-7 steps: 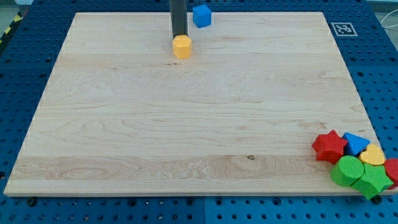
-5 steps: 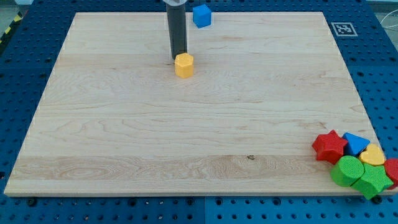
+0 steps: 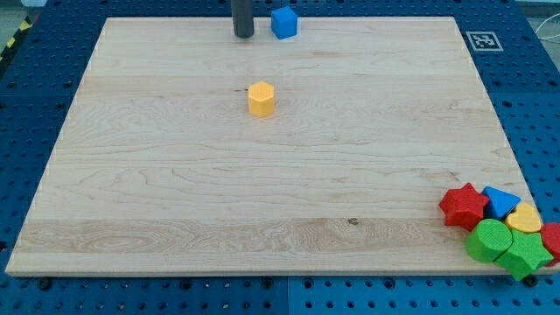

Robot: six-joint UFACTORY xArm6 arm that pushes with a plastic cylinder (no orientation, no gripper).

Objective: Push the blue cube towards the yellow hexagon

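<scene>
Camera view: upright blue cube (image 3: pixel 283 22)

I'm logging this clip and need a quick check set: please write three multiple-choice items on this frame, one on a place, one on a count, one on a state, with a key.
1. Where is my tip relative to the blue cube?
A. at the view's left of it, near the view's top
B. at the view's right of it
C. below the yellow hexagon

2. How many blocks are clustered at the board's bottom-right corner in the view?
A. two
B. four
C. six

3. What is the state of the yellow hexagon?
A. pressed against the blue cube
B. standing alone, clear of tip and cube
C. stacked on a green block

Key:
1 A, the rod ends just left of the cube.
2 C, red star, blue, yellow, a red block and two green blocks sit there.
3 B, bare wood surrounds it.
</scene>
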